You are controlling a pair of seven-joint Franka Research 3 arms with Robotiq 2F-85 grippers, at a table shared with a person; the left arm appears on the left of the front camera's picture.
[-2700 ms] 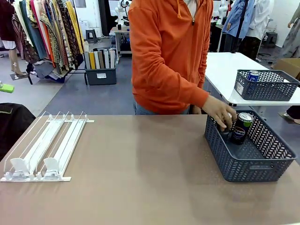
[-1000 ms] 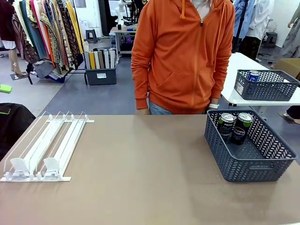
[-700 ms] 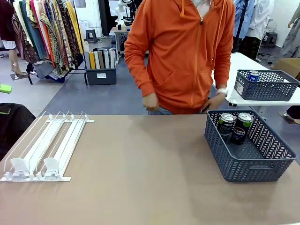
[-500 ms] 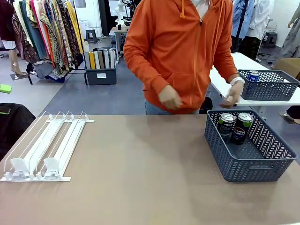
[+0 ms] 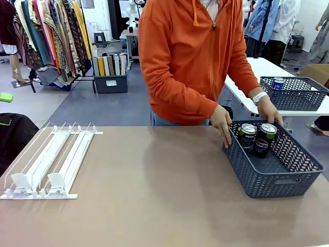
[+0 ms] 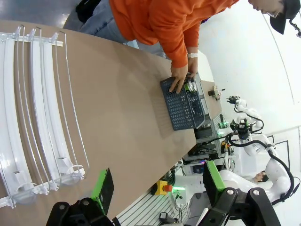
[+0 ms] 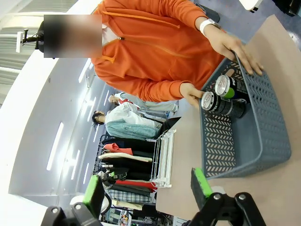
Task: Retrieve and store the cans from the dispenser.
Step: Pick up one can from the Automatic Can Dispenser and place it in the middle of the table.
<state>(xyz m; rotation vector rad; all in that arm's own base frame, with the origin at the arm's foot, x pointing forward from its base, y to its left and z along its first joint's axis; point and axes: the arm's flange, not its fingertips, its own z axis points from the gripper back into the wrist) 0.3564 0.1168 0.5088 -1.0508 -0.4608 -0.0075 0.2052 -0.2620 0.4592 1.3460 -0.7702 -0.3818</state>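
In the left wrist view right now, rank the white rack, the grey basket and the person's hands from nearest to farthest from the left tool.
1. White rack: nearest, just beyond the open left tool, on the table's near end.
2. Grey basket: far across the table.
3. Person's hands: gripping the basket's far rim by the cans, barely beyond it.

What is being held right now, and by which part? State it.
Neither end effector, left or right, holds anything; both are open. The person's hands grip the grey basket by its far rim, one at each corner.
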